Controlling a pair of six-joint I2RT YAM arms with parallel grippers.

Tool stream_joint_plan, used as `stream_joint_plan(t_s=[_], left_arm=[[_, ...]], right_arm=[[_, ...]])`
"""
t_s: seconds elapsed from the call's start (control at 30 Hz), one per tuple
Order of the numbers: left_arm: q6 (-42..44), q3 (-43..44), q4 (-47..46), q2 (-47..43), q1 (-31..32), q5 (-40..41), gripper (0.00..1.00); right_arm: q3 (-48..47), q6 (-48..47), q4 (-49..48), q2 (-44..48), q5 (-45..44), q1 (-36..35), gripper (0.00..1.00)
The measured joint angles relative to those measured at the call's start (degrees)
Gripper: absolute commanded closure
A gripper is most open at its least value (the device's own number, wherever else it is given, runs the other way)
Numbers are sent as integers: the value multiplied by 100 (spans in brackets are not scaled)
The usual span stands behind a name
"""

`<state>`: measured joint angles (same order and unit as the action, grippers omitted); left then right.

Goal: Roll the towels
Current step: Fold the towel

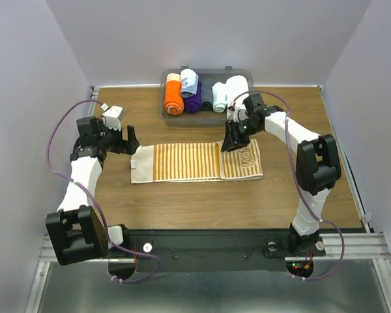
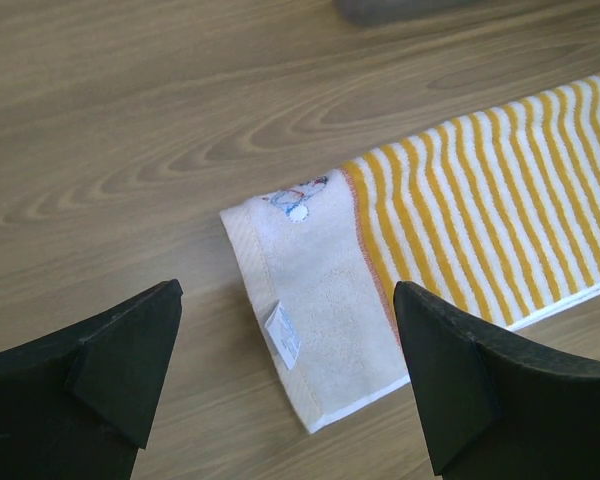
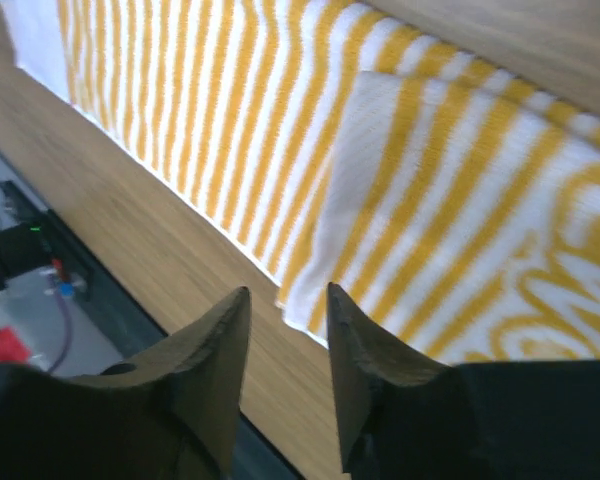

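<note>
The striped towel point(image 1: 186, 162) lies flat across the middle of the table. Its right end is folded over, showing a yellow-and-white striped side with yellow lettering point(image 1: 246, 158). My right gripper point(image 1: 230, 141) hovers over the edge of that fold. In the right wrist view its jaws point(image 3: 287, 298) stand a little apart just above the near corner of the folded flap point(image 3: 420, 200), with nothing between them. My left gripper point(image 1: 130, 141) is wide open at the towel's left end. In the left wrist view it point(image 2: 287, 293) hangs over the plain white hem point(image 2: 330, 310) and its small label point(image 2: 283, 335).
A grey bin point(image 1: 247, 73) stands at the back centre. It holds several rolled cloths: orange point(image 1: 173, 96), purple point(image 1: 194, 100), pale blue point(image 1: 219, 96) and a thick white one point(image 1: 237, 87). The black front rail point(image 1: 202, 241) runs along the table's near edge.
</note>
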<state>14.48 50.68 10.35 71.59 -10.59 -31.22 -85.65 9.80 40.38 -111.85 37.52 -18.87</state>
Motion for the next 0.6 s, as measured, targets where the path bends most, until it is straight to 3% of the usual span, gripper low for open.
stream_joint_plan(t_s=[0.17,0.37,0.6], left_arm=[[647,-55,57,-219,518,24,4],[1023,-354,153,-149,1429,289,5],[944,-356,-37,225,1617,450,5]], right_arm=[[-79,-977,424,415,-645,310,72],[286,-1829,601,450,-1497,813,74],[708,-2105,645,44,-1609,817,74]])
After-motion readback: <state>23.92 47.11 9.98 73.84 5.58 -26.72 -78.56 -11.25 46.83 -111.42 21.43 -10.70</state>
